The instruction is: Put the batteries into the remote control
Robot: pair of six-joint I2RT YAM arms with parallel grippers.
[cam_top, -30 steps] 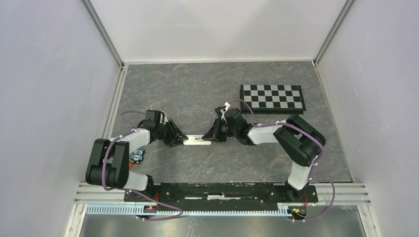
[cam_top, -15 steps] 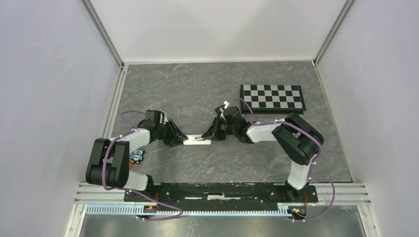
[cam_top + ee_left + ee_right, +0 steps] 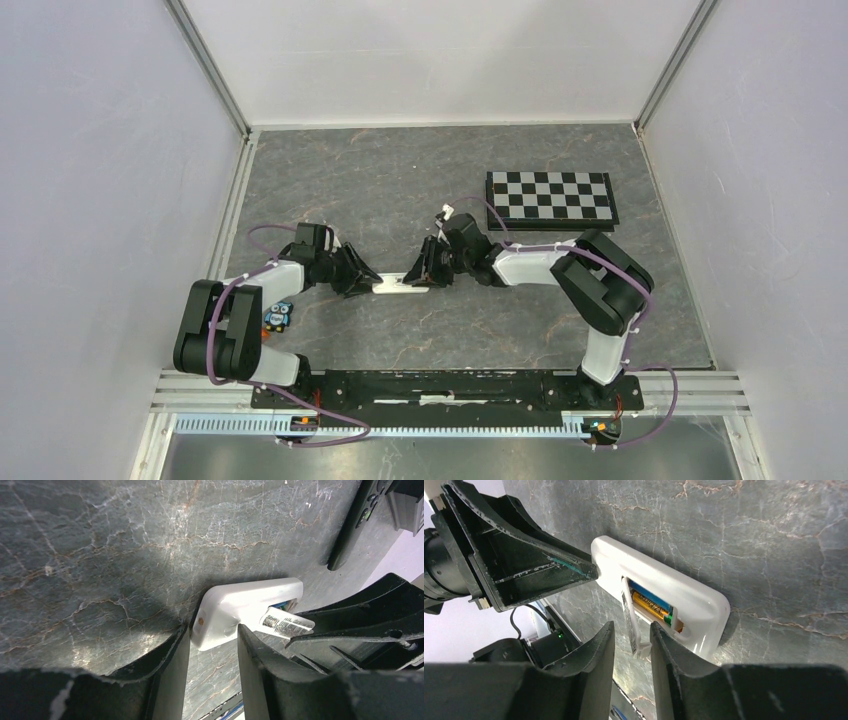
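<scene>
The white remote control (image 3: 400, 287) lies back up on the table between both arms. In the right wrist view its battery bay (image 3: 654, 607) is open, with a blue battery (image 3: 648, 594) and an orange battery (image 3: 651, 608) lying side by side in it. The white labelled cover (image 3: 630, 622) stands on edge at the bay. My right gripper (image 3: 631, 637) is open; the cover stands between its fingers, against the right one. My left gripper (image 3: 214, 629) pinches the remote's other end (image 3: 235, 607); the cover (image 3: 287, 624) shows beyond.
A black-and-white chequered board (image 3: 550, 198) lies at the back right. A small blue and orange object (image 3: 278, 316) sits beside the left arm's base. The right arm's black wrist camera shows further off in the left wrist view. Grey walls stand on both sides.
My right gripper has crept a little to the left, closer over the remote's open bay. The left gripper and the remote have not moved.
</scene>
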